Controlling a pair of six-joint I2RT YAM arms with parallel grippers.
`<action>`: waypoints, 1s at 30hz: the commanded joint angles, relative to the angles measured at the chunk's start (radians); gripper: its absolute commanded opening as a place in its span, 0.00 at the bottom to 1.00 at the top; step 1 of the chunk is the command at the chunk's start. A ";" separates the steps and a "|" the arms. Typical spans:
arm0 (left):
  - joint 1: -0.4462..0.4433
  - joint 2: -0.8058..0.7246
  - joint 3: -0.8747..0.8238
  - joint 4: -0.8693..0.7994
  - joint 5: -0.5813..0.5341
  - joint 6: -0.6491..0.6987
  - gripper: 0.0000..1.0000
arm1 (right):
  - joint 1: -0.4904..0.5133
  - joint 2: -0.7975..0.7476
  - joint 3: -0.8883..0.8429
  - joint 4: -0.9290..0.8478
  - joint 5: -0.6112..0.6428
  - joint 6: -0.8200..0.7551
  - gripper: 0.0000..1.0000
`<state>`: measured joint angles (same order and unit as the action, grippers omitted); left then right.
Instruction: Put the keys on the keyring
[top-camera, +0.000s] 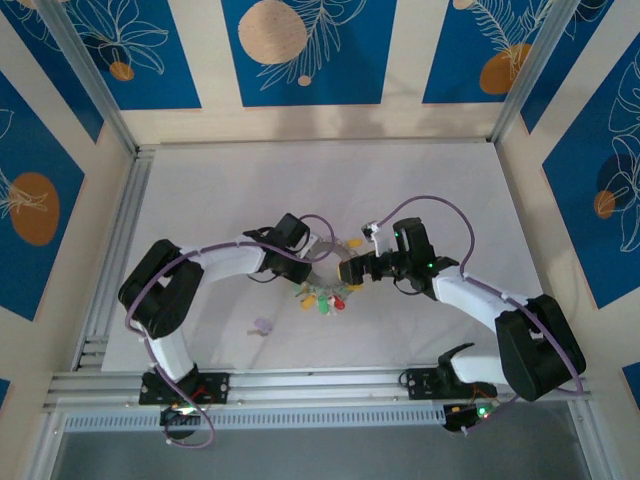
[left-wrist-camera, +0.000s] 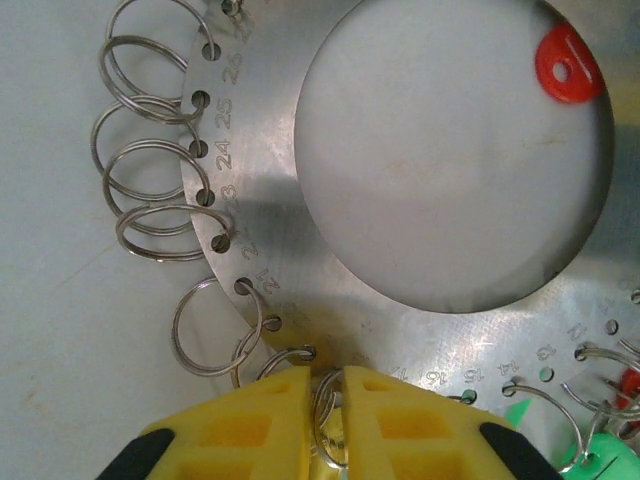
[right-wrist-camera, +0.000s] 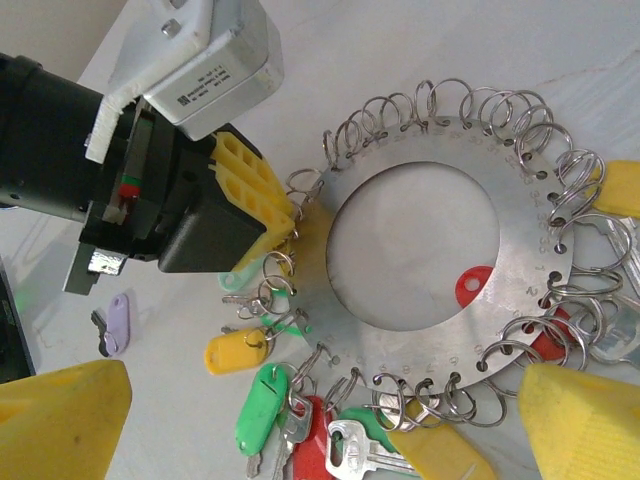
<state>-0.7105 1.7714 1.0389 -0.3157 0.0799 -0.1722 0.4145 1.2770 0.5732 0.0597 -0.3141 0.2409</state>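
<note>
The white surface (top-camera: 200, 200), edged with aluminium rails, sits between pale walls hung with blue panels of leaf outlines and orange discs. In the top view two arms meet at mid-frame over one keyring (top-camera: 340, 270), with a small cluster of coloured keys (top-camera: 322, 300) just below it and a single lilac key (top-camera: 262, 325) well apart at lower left. The right wrist view resolves the keyring (right-wrist-camera: 400, 345) as a flat grey metal disc with a wide round opening. It lies flat on the surface and, being round, has no long axis. Its rim is drilled with holes that carry many small wire loops. In that view the tagged keys fan outward from its lower rim toward the bottom of the frame: at least three yellow, two green and three red, one red tag lying inside the opening. The lilac key (right-wrist-camera: 117, 325) lies alone at the left edge, its long axis near vertical in the frame. The left wrist view shows engraved numerals beside the holes, and six or more empty loops along the disc's left edge. The left gripper (left-wrist-camera: 325, 375) has its yellow fingers (left-wrist-camera: 270, 410) pressed almost together, pinching one wire ring (left-wrist-camera: 328, 425) at the disc's rim. The right gripper (right-wrist-camera: 320, 370) has its fingers (right-wrist-camera: 60, 420) spread wide at the lower corners, holding nothing.
</note>
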 joint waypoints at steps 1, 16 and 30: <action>-0.014 0.011 0.019 -0.029 0.001 0.005 0.09 | -0.009 -0.025 -0.018 0.005 -0.003 0.007 0.99; -0.015 -0.121 0.071 -0.095 0.054 0.020 0.00 | -0.029 -0.065 -0.028 0.004 0.001 0.018 0.99; -0.013 -0.323 0.103 -0.157 0.103 0.063 0.00 | -0.028 -0.213 -0.064 0.016 -0.068 0.007 1.00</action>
<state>-0.7139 1.4979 1.1213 -0.4477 0.1425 -0.1387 0.3855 1.1076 0.5293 0.0620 -0.3340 0.2546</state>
